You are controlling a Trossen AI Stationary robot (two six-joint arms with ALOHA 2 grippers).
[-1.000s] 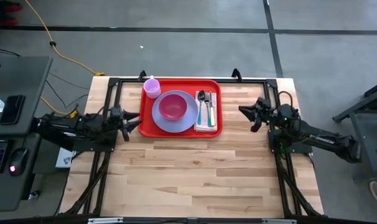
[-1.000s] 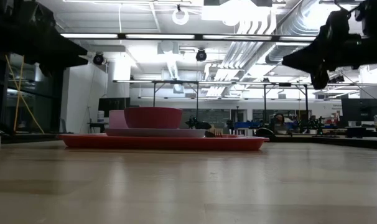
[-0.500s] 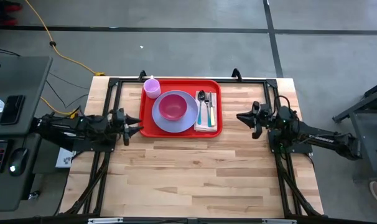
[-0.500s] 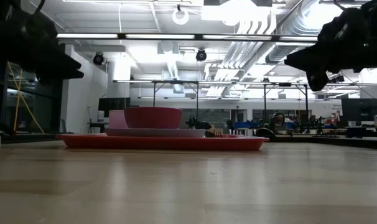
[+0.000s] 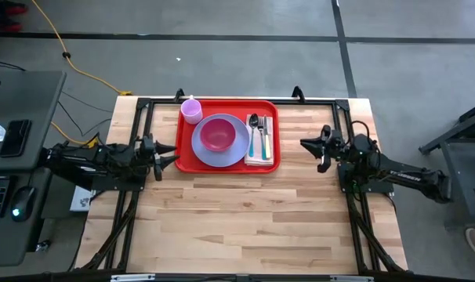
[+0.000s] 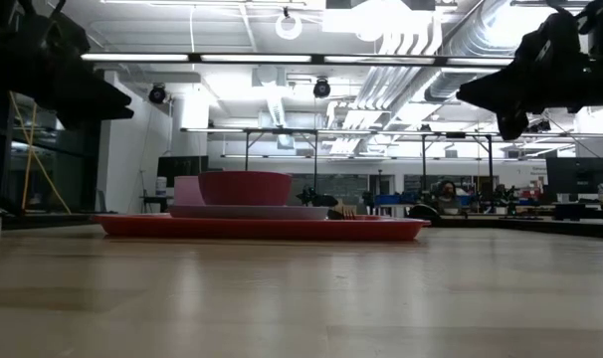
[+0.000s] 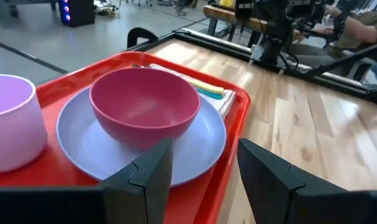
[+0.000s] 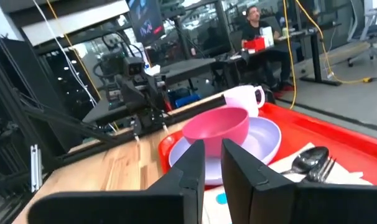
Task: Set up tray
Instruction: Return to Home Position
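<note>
High view: the tray [image 5: 230, 106] lies flat at the back edge of the table [image 5: 245, 219], about halfway between the two arms. A round purple plate [image 5: 202, 153] sits in the middle of the tray, and a pink bowl [image 5: 217, 135] stands on the plate. A small purple cup [image 5: 191, 111] stands in the tray's back left corner, just beside the plate. Along the tray's right edge lies a napkin [image 5: 257, 160]. On the napkin a spoon [image 5: 254, 122], a fork [image 8: 318, 169] and a yellow knife [image 5: 267, 139] lie side by side.

The left gripper [image 5: 168, 154] is just beside the tray's left edge, near its front corner, and points at the tray. Its fingers [image 7: 148, 171] are partly open and hold nothing. The right gripper [image 5: 308, 146] is off the tray's right edge, a little apart from it, and also points at the tray. Its fingers [image 8: 191, 168] are close together with only a thin gap between them, and they hold nothing. In the low view both grippers hang in the air above the table.

In the room behind the table a person [image 8: 254, 25] sits at a desk
</note>
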